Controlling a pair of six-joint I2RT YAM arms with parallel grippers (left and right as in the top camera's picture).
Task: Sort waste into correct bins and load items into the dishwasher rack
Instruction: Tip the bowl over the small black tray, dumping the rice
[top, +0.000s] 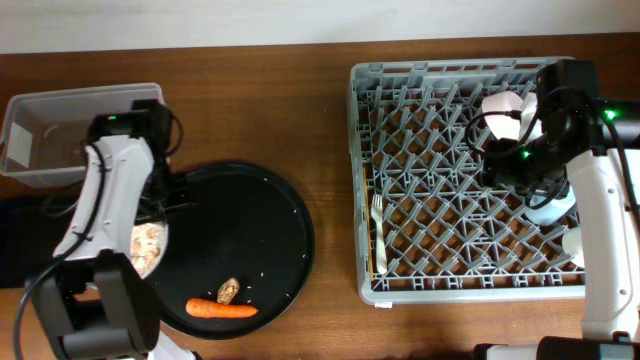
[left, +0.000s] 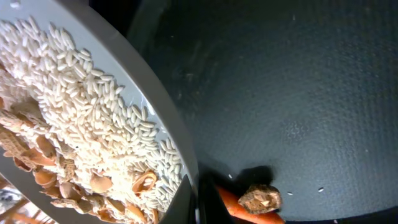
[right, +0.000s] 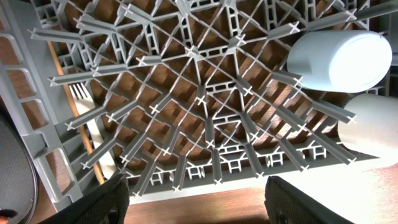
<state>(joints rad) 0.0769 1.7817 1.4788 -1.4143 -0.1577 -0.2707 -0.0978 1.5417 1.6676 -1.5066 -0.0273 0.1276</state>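
Right gripper (right: 198, 190) spread wide (matte black), grey plastic lattice rack (right: 186, 93)

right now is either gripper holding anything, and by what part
The left gripper is shut, apparently pinching the bowl by its rim. The right gripper is open above the rack, holding nothing.

Furniture was one brown wood-grain table top (top: 330, 150), filling nearly all of the overhead view, w/ darker streaks running left-right. A plain off-white wall strip (top: 300, 20) ran along the far edge, meeting the table in a straight line. Light was even & soft, shadows faint.
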